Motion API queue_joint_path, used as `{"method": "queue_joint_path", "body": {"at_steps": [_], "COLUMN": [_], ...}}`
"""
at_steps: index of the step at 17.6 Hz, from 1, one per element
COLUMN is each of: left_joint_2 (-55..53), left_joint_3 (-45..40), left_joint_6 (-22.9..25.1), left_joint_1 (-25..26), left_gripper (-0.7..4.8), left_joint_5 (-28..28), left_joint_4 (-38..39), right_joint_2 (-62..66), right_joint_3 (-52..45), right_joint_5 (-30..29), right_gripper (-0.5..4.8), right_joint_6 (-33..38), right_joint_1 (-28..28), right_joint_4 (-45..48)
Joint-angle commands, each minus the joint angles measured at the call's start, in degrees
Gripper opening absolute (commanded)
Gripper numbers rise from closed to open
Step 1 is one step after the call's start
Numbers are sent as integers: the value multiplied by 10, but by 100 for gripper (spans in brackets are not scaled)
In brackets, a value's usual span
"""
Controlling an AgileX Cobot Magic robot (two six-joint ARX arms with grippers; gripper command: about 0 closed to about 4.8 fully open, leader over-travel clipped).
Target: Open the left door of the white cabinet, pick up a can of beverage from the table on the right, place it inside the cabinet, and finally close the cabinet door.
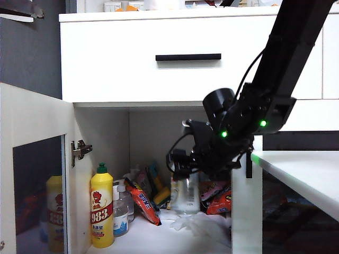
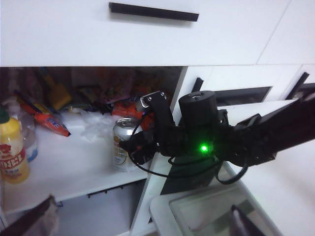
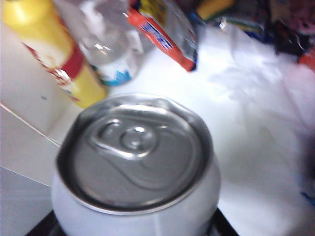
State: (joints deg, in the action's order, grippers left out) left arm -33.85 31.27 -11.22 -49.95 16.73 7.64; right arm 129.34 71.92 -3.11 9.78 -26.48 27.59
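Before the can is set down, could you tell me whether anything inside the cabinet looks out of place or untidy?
Yes: behind the can of beverage, held in the right pincer, snack packets lean and pile loosely at the back of the white cabinet, and crumpled clear plastic lies on the shelf. The yellow bottle stands upright. No spill shows.
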Motion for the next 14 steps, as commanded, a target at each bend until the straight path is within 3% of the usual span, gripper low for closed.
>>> {"method": "queue_joint_path", "body": {"at_steps": [1, 7, 14], "left_joint_2": [1, 1, 1], "left_joint_3": [1, 1, 0], "left_joint_6": [2, 2, 0], "left_joint_1": [1, 1, 1], "left_gripper": [479, 479, 479], "left_joint_5": [2, 14, 41], "left_joint_4": [5, 11, 11], "right_joint_2": [-8, -8, 26], "right_joint_3": [6, 6, 86], "right_joint_5": [5, -26, -153], "right_gripper": [223, 223, 222], "right_joint_6": [-2, -41, -36], "right_joint_1": [8, 56, 52], "right_joint_4": [43, 40, 29]}}
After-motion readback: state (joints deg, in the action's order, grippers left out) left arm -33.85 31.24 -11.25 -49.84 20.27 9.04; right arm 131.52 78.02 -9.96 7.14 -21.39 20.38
